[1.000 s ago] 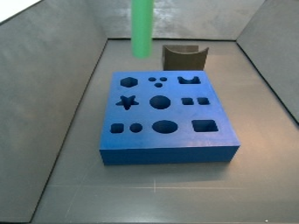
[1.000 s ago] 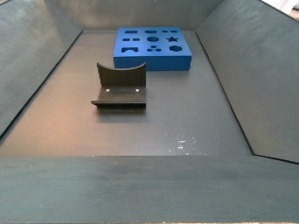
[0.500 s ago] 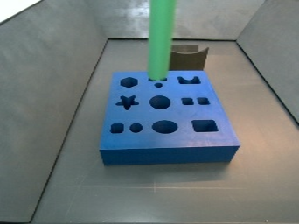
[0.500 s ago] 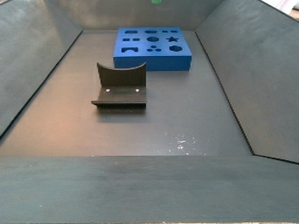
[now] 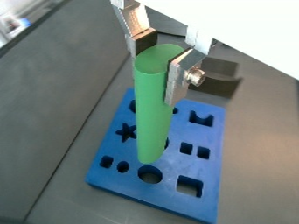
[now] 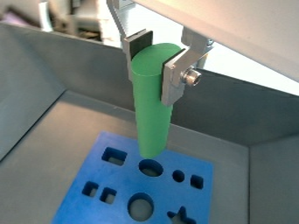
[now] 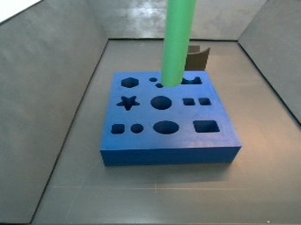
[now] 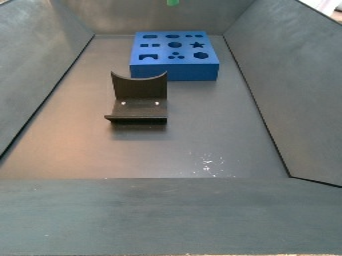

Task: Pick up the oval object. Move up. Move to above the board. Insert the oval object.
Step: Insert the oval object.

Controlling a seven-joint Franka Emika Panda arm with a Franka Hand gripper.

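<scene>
The oval object, a long bright green peg (image 7: 178, 44), hangs upright over the front part of the blue board (image 7: 165, 151). My gripper (image 5: 158, 54) is shut on the peg's upper end (image 5: 152, 105), one silver finger on each side; it shows the same in both wrist views (image 6: 156, 54). In a wrist view the peg (image 6: 151, 105) has its lower end just above the oval hole (image 6: 151, 166) in the board (image 6: 100, 188). The peg's tip is still above the board's top. In a side view only a green sliver (image 8: 173, 2) shows at the frame's edge, beyond the board (image 8: 181, 62).
The dark fixture (image 8: 138, 98) stands on the floor apart from the board, and shows behind the peg in a side view (image 7: 200, 58). Grey sloping walls (image 7: 70, 79) enclose the floor on all sides.
The peg has moved from the back left, beside the board, rightward to above the board's front row. It has stayed upright in the gripper.
</scene>
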